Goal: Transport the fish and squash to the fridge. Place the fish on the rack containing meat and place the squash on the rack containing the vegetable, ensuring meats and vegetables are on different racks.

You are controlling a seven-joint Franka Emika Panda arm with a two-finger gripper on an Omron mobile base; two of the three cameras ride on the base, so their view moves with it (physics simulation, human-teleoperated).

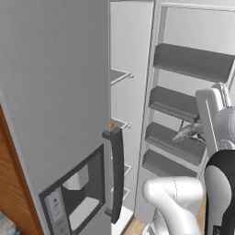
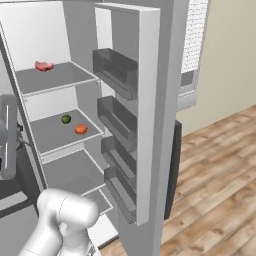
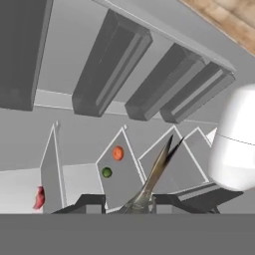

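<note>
Your tool (image 3: 144, 205) is clamped on the fish (image 3: 155, 175), slim, silver, tail pointing at the open fridge (image 2: 150, 100). Door bins (image 2: 117, 75) crowd one side; the shelves stand open. In your right base view, the squash (image 2: 81, 129) sits beside a green vegetable (image 2: 66, 119), red meat (image 2: 44, 65) one shelf higher.

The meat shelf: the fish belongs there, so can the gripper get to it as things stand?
Probably yes. The fridge door stands open, and the top shelf holds just the red meat, with bare room beside it. The gripper is shut on the fish.
</note>
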